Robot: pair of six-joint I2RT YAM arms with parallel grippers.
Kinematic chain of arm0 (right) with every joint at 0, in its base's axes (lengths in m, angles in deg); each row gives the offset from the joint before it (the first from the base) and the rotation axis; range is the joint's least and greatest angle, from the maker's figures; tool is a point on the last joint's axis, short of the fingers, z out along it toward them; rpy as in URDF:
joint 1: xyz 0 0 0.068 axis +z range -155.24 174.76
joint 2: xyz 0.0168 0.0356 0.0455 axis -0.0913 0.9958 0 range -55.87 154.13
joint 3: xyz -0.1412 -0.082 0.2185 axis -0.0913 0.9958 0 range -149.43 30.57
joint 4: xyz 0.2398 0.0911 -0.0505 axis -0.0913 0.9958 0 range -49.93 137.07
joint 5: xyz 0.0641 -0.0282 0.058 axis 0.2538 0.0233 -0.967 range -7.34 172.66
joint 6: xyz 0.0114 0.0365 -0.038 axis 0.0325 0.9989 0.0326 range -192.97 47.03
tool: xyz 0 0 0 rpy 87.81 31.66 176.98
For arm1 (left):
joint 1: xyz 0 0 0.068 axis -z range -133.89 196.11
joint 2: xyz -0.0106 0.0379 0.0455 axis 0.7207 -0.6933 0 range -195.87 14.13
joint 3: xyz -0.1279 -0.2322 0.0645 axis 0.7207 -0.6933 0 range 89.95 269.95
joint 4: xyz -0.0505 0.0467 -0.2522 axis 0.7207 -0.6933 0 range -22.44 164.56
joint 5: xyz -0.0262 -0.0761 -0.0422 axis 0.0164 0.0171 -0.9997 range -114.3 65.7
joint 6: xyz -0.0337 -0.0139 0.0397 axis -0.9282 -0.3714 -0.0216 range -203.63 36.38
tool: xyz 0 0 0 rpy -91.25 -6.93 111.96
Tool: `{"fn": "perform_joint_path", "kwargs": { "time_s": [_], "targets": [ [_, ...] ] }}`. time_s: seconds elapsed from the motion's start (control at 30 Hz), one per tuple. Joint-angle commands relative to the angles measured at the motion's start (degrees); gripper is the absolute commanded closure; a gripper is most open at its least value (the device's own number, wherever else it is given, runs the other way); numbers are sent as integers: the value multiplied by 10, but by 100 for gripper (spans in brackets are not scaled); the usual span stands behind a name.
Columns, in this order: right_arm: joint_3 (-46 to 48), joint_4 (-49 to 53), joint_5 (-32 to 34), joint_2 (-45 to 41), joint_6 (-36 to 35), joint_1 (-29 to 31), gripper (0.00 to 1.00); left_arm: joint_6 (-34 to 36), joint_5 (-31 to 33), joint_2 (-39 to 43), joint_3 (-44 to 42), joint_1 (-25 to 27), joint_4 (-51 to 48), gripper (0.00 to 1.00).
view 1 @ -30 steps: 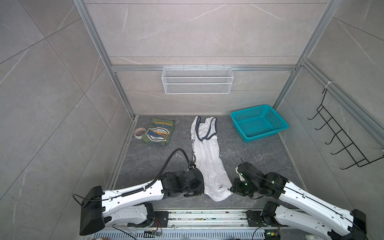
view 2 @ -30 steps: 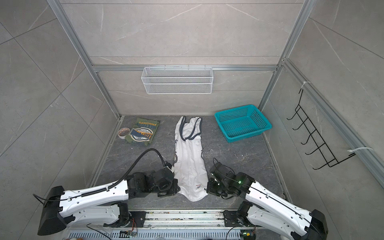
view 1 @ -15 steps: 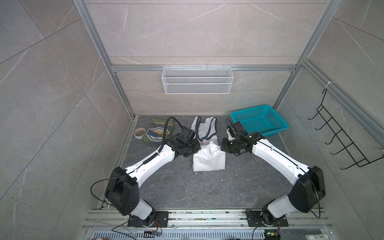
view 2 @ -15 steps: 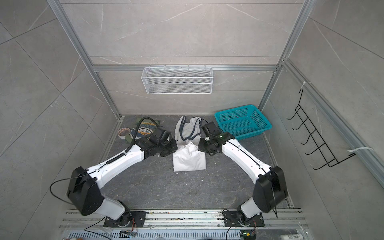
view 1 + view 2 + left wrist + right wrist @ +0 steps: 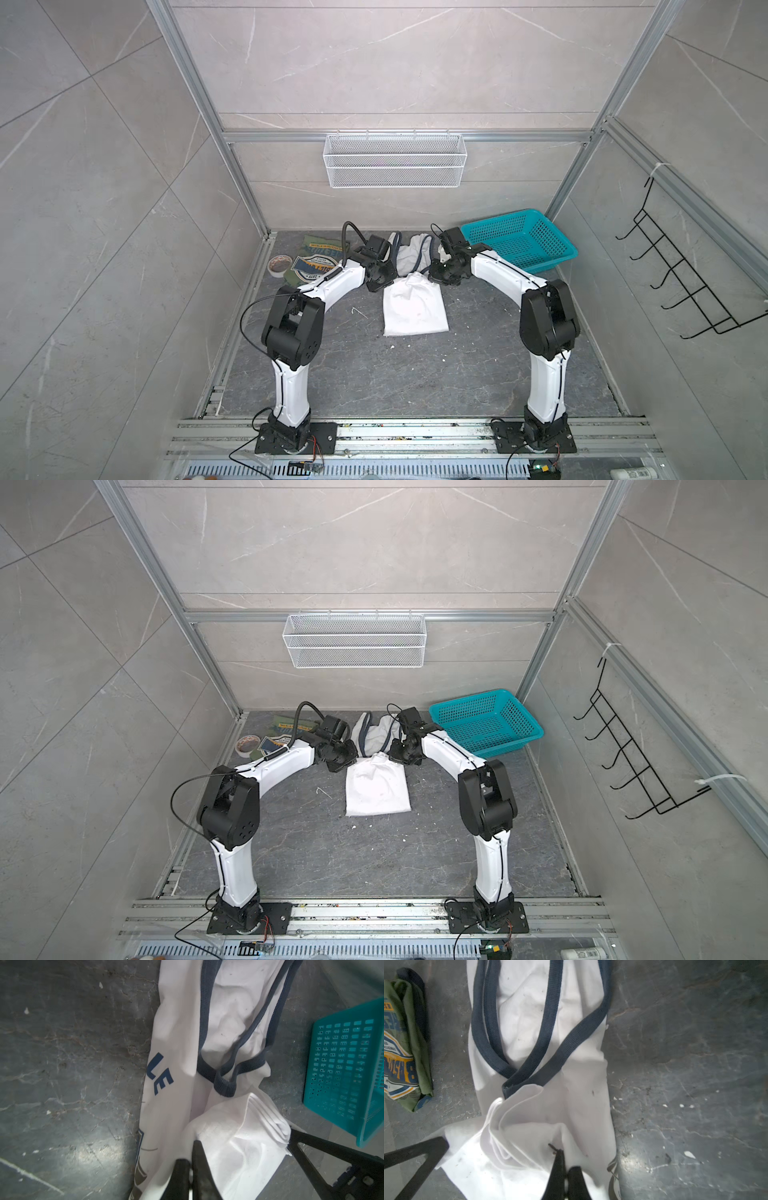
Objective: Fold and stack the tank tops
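Note:
The white tank top lies mid-floor, doubled over, its hem brought up near the dark-trimmed straps. My left gripper is shut on the left hem corner. My right gripper is shut on the right hem corner. Both sit low over the cloth, just short of the straps. The olive green tank top lies folded at the back left, partly behind my left arm.
A teal basket stands at the back right, close to my right arm. A tape roll sits by the left rail. A white wire basket hangs on the back wall and a black hook rack on the right wall.
Both grippers carried the white top's hem from the front edge back toward the straps, folding the long cloth in half. The arms now reach far back.

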Motion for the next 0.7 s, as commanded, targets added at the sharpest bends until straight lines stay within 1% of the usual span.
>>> {"fn": "perform_joint_path", "kwargs": {
  "time_s": [0.0,0.1,0.13,0.17,0.2,0.23,0.27,0.3,0.37,0.43,0.5,0.57,0.67],
  "targets": [
    [-39,6,4,31,-13,-7,100,22,-21,-32,38,-14,6,90],
    [-58,17,18,47,-12,-11,100,28,-26,-56,62,-21,0,85],
    [-60,17,19,51,-12,-11,93,31,-28,-63,70,-23,-5,80],
    [-65,18,19,55,-13,-13,80,34,-29,-70,80,-25,-13,73],
    [-71,22,20,58,-13,-14,70,35,-29,-74,86,-27,-18,66],
    [-79,30,21,62,-13,-14,63,38,-28,-76,91,-29,-22,60],
    [-83,38,25,61,-16,-15,57,43,-29,-77,95,-32,-26,54],
    [-83,43,32,55,-16,-15,55,48,-28,-74,100,-35,-32,49],
    [-66,49,50,31,-16,-15,50,61,-24,-62,103,-44,-47,37],
    [-35,44,57,-5,-17,-15,46,73,-20,-36,92,-54,-58,28],
    [12,34,51,-47,-18,-15,44,88,-9,4,65,-58,-61,21],
    [77,13,40,-94,-13,-15,43,98,3,50,27,-57,-73,18],
    [191,-34,3,-172,0,-14,43,87,-17,128,-78,-56,-45,18]
  ]
}}
